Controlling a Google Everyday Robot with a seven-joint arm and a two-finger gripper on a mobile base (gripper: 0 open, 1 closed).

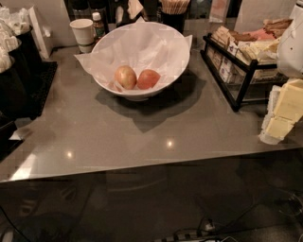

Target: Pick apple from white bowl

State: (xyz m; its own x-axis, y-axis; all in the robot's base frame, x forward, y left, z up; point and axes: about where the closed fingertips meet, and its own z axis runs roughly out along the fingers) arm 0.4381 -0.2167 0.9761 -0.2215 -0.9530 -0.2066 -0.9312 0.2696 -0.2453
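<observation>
Farthest from the gripper [282,118], at the left edge of my view, dark bins [14,71] hold white packets; a paper cup [83,30] stands at the back of the counter [142,137], well to the gripper's left and beyond it; a small bottle [98,23] stands just beside the cup, on the side toward the gripper; next I see the white bowl [163,52], lined with crumpled white paper, sitting on the counter to the gripper's left and further back, well apart from it; two apples lie side by side in the bottom of the bowl, on the paper; the paler apple [125,77] is on the side away from the gripper; the apple [148,79], the redder one, is on the side nearer the gripper; a dark cup of stirrers [174,12] stands behind the bowl; a black rack [239,92] of packets stands between bowl and gripper, toward the back, near the gripper; the gripper itself shows at the right edge, pale yellow below a white arm part [291,42], by the counter's right side; I cannot tell how far open it is; it has hold of neither apple.
</observation>
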